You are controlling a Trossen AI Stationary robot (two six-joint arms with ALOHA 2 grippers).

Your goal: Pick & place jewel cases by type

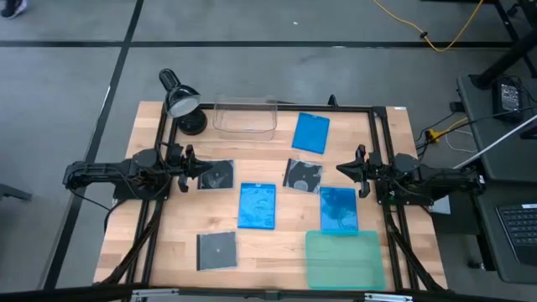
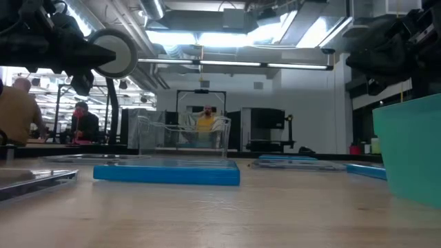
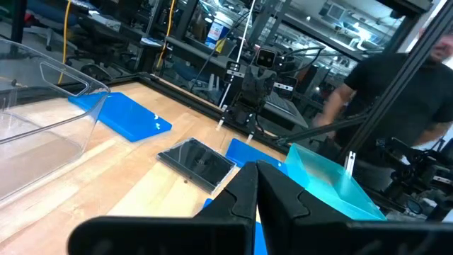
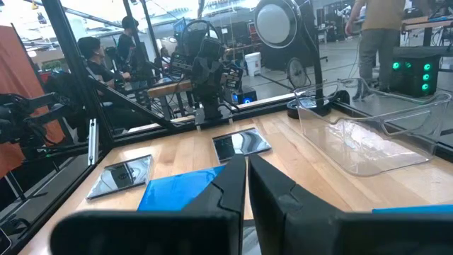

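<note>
Six jewel cases lie flat on the wooden table. The blue ones are at the far right (image 1: pixel 311 132), the middle (image 1: pixel 257 205) and the right (image 1: pixel 338 210). The dark ones with discs are left of centre (image 1: pixel 216 174), right of centre (image 1: pixel 303 174) and near the front (image 1: pixel 216 250). My left gripper (image 1: pixel 204 168) is shut and hovers at the left dark case's left edge, holding nothing; its wrist view shows the shut fingers (image 3: pixel 256 177). My right gripper (image 1: pixel 340 169) is also shut on nothing (image 4: pixel 246 166) and hovers just right of the right-of-centre dark case.
A clear plastic bin (image 1: pixel 245 117) stands at the far edge, with a black desk lamp (image 1: pixel 180 101) to its left. A teal tray (image 1: pixel 344 258) sits at the front right corner. A black frame (image 1: pixel 382 151) borders the table. People are in the room behind (image 2: pixel 205 120).
</note>
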